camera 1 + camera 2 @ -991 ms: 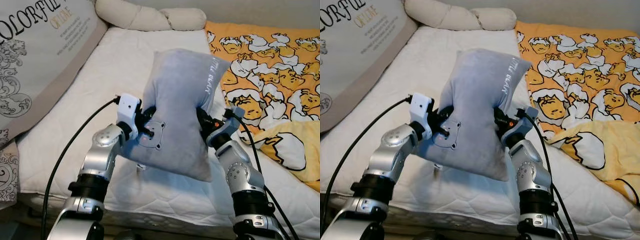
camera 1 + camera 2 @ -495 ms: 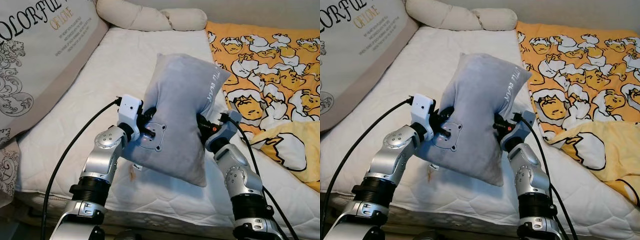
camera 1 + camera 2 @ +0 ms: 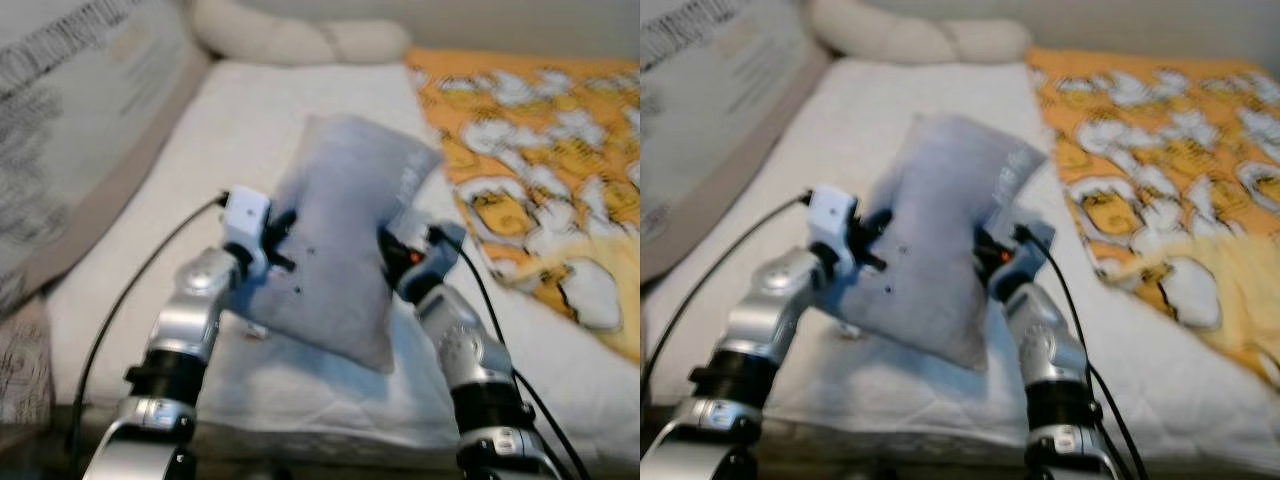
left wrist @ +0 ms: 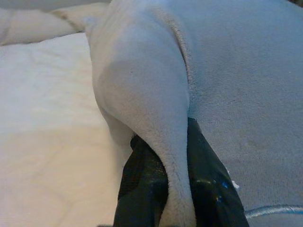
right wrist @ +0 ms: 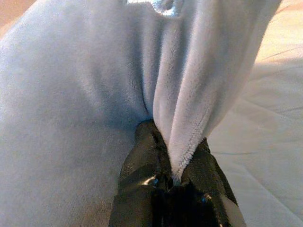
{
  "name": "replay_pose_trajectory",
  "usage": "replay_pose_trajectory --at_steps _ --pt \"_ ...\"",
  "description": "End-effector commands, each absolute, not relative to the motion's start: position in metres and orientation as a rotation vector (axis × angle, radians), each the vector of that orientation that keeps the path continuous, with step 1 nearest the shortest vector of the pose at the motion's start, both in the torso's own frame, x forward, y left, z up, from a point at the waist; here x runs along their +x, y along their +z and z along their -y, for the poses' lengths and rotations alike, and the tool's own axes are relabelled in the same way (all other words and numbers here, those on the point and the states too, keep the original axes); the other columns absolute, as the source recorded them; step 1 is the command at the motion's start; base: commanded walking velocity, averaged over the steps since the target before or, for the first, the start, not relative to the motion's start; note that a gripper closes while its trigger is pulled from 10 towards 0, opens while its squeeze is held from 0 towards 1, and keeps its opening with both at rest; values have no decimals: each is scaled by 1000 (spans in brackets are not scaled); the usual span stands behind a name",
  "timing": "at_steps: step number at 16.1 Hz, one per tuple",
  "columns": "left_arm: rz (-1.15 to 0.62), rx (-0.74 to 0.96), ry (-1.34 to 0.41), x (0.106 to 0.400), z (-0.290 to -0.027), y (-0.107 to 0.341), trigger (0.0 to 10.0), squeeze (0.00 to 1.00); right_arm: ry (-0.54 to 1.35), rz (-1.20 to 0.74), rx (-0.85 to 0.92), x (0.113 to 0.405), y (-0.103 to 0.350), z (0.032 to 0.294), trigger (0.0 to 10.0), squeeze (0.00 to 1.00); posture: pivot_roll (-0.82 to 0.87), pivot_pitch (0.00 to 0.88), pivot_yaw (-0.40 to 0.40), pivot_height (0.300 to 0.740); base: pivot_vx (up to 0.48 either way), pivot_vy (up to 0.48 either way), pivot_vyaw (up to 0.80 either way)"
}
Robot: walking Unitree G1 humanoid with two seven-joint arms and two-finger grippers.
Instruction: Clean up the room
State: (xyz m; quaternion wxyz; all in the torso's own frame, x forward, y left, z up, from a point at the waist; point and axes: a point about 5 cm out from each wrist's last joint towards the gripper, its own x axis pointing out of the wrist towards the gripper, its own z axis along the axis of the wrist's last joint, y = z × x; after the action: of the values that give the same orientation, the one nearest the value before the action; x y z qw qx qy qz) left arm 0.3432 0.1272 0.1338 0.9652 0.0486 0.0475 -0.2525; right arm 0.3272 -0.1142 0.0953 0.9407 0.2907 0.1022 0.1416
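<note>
A grey plush pillow [image 3: 340, 240] hangs tilted above the white mattress [image 3: 240, 110], held between both arms. My left gripper [image 3: 282, 240] is shut on a fold of its left edge; in the left wrist view the black fingers [image 4: 142, 184] pinch the grey pillow [image 4: 227, 94]. On the pillow's right edge my right gripper [image 3: 392, 248] is shut too, and the right wrist view has its fingers [image 5: 142, 175] clamped on a pleat of the grey pillow [image 5: 71, 94]. The head views are blurred.
An orange blanket [image 3: 540, 150] with a cartoon pattern covers the bed's right side. A large printed cushion [image 3: 70, 130] leans along the left. A cream bolster [image 3: 290, 40] lies at the head of the bed.
The head views have blurred and shifted slightly, so the camera is moving. The pillow has moved a little sideways, still gripped on both sides.
</note>
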Motion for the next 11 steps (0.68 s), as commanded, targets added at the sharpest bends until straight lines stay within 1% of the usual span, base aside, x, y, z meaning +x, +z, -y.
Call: replay_pose_trajectory --at_steps 1,3,7,11 --pt "-54 120 -563 345 -112 144 10000 0 289 -192 602 330 100 118 10000 0 46 0 7 740 0 386 0" --pt "-60 116 -551 346 -115 143 10000 0 284 -192 607 331 99 116 10000 0 46 0 9 740 0 382 0" --pt "-65 122 -547 346 -117 143 10000 0 286 -200 618 331 99 115 10000 0 47 0 13 740 0 390 -638" --pt "-64 127 -542 348 -116 144 10000 0 303 -203 583 332 99 114 10000 0 50 0 8 740 0 392 0"
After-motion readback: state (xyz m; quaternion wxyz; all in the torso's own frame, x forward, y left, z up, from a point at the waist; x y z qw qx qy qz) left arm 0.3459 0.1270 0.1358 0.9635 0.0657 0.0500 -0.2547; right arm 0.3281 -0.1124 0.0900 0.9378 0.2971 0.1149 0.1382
